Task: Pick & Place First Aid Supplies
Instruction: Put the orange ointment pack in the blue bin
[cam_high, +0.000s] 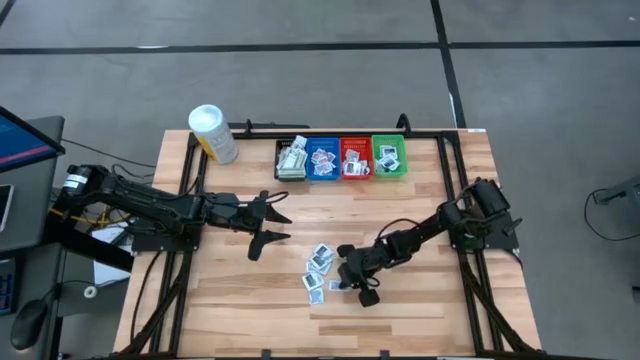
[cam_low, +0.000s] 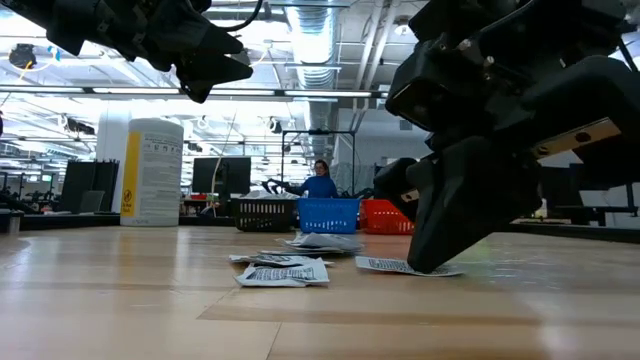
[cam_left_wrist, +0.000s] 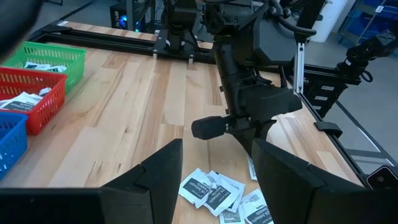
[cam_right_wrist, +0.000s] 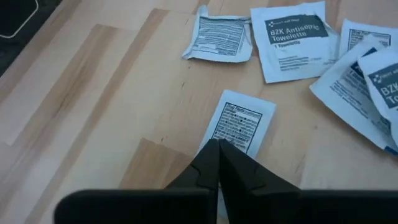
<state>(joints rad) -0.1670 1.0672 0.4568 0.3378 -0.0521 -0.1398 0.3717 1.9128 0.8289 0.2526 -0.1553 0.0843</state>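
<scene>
**Right hand pressing on a packet at the edge of the loose pile**

Dark fingers of the right hand (cam_right_wrist: 217, 163) are filling the near edge of the right wrist view, pressed together on the end of one packet (cam_right_wrist: 239, 123) that is lying printed side up on the tabletop (cam_right_wrist: 93, 93). More packets (cam_right_wrist: 292, 37) are lying just beyond it, one reading "BZK Antiseptic Towelette". Only this view is showing the shut fingertips from just above.

From above, the right hand (cam_high: 352, 283) is sitting down at the loose pile (cam_high: 318, 270) near the middle of the tabletop, while the left hand (cam_high: 272, 222) is waiting well apart from it with fingers spread and nothing between them. A row of black, blue, red and green bins (cam_high: 341, 158) is standing along the far edge, already holding some packets, with a white tub (cam_high: 213, 133) beside them. Only this view is giving the whole route from pile to bins.

At tabletop height, the right hand (cam_low: 440, 262) is touching down on a packet (cam_low: 398, 266), and the left hand (cam_low: 215, 62) is hanging high.

Past the left hand's spread fingers (cam_left_wrist: 158, 171), the right arm is leaning over the pile (cam_left_wrist: 217, 196).

Judging by this, the pick is under way; next comes opening and closing the fingers again at the pile, before a straight lift, checking that only one packet is coming up, then a carry to the matching bin.
</scene>
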